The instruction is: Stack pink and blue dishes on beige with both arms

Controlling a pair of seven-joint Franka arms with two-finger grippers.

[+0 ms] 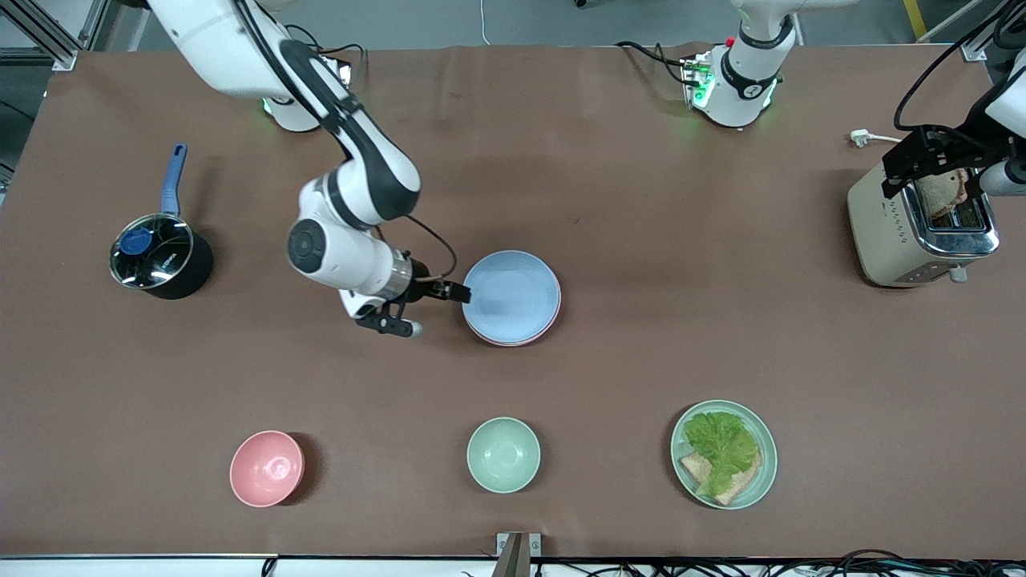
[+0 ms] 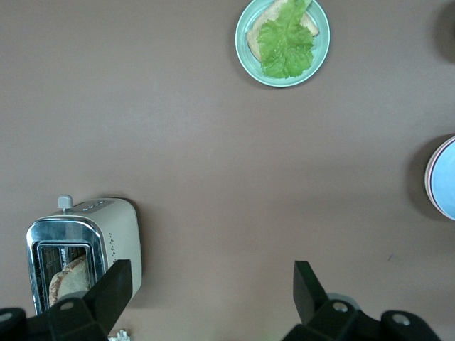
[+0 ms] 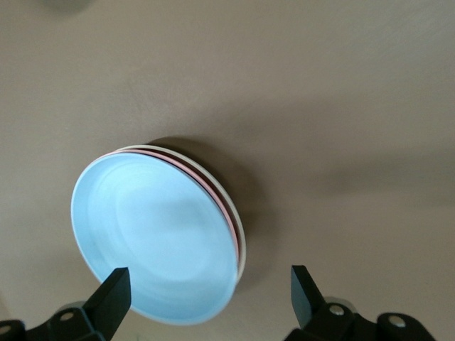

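Note:
The light blue plate [image 1: 513, 295] lies on top of a stack in the middle of the table. Under it, only the rim of the pink plate [image 3: 214, 192] shows, and under that the cream rim of the beige plate [image 3: 239, 231]. My right gripper [image 1: 430, 309] is open beside the stack, toward the right arm's end. In the right wrist view the right gripper [image 3: 208, 278] has one finger over the blue plate's [image 3: 153, 241] edge and the other over bare table. My left gripper [image 1: 934, 172] hangs open, high over the toaster, and the left gripper [image 2: 211, 277] holds nothing.
A toaster [image 1: 914, 240] with bread stands at the left arm's end. A black pot [image 1: 160, 260] with a blue handle sits at the right arm's end. Near the front camera are a pink bowl [image 1: 267, 468], a mint bowl [image 1: 503, 453] and a mint plate [image 1: 681, 437] with lettuce and bread.

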